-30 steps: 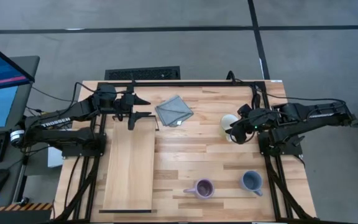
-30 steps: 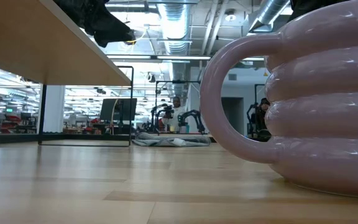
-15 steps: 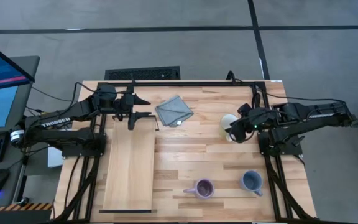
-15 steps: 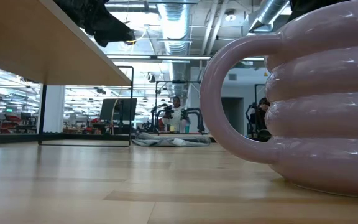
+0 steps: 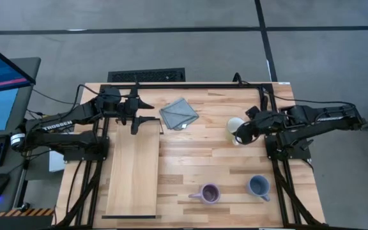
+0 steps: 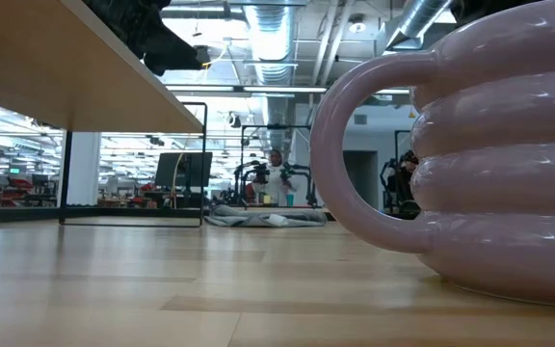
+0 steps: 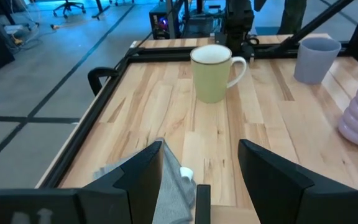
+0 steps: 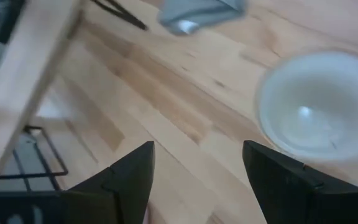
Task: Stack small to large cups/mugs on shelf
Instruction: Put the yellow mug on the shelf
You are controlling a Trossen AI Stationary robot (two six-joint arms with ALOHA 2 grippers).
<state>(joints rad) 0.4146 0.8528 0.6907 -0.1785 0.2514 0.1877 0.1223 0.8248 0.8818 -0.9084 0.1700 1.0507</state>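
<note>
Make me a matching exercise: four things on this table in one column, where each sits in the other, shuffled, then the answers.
Things:
1. cream-white mug
2. purple mug
3. grey-blue mug
4. grey folded cloth

Places:
A. near table edge, toward the right side
B. beside the right gripper
C. far side, next to the left gripper
D. near edge, closest to the shelf

Pairs: 1-B, 2-D, 3-A, 4-C
</note>
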